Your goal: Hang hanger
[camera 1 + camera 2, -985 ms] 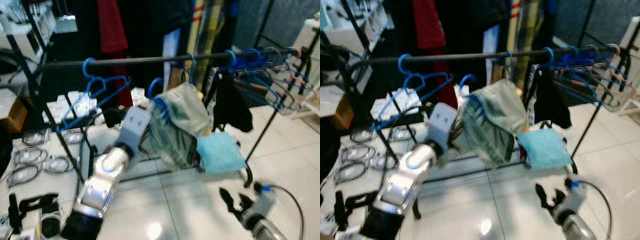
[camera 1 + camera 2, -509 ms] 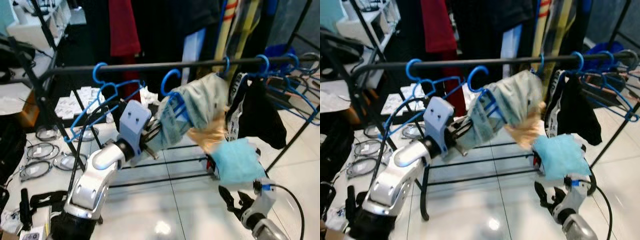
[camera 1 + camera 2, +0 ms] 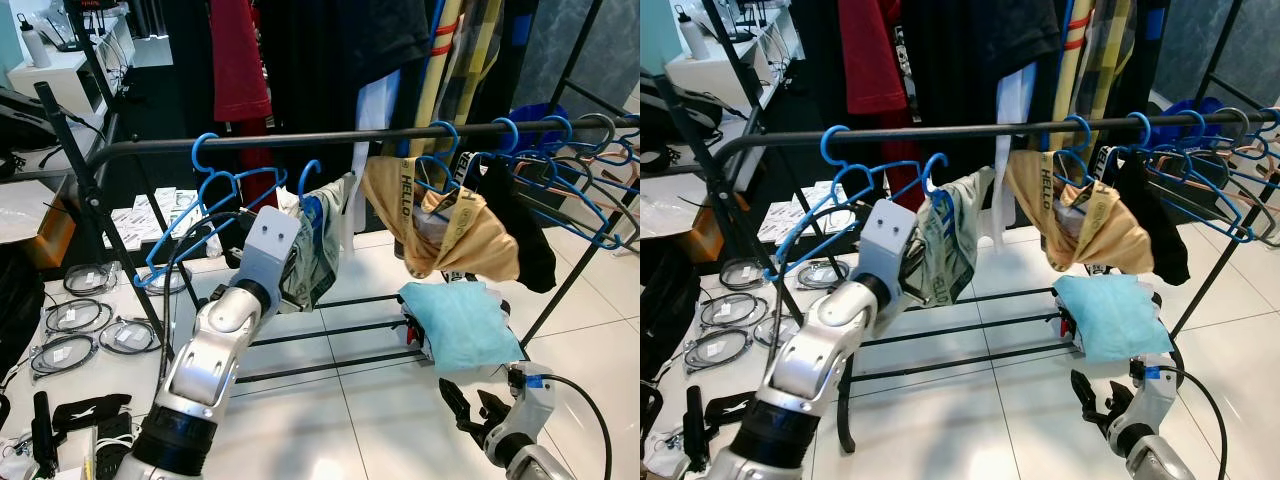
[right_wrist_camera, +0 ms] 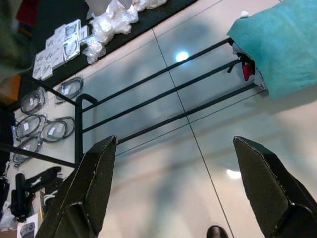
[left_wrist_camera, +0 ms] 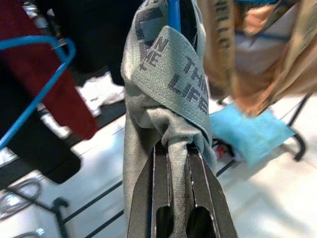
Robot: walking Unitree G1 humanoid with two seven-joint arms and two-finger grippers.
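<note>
Hanger (image 3: 308, 205) with grey garment (image 3: 945, 250) pinched in left end effector (image 5: 177, 148), arm raised below rail (image 3: 300, 140). Right end effector (image 4: 183, 193) low, spread wide, empty.

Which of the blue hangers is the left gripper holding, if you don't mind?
The hanger with the grey-green cloth, its hook not yet over the rail; left gripper clamps that cloth.

a lab-like room: clothes rack (image 3: 330, 138), coiled cables (image 3: 70, 335) on white tile floor (image 3: 330, 420)

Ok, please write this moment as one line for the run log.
left pincer: shut on grey-green printed cloth on blue plastic hanger | hanger hook: beside black clothes rail, seating unclear | right pincer: open, low over floor
</note>
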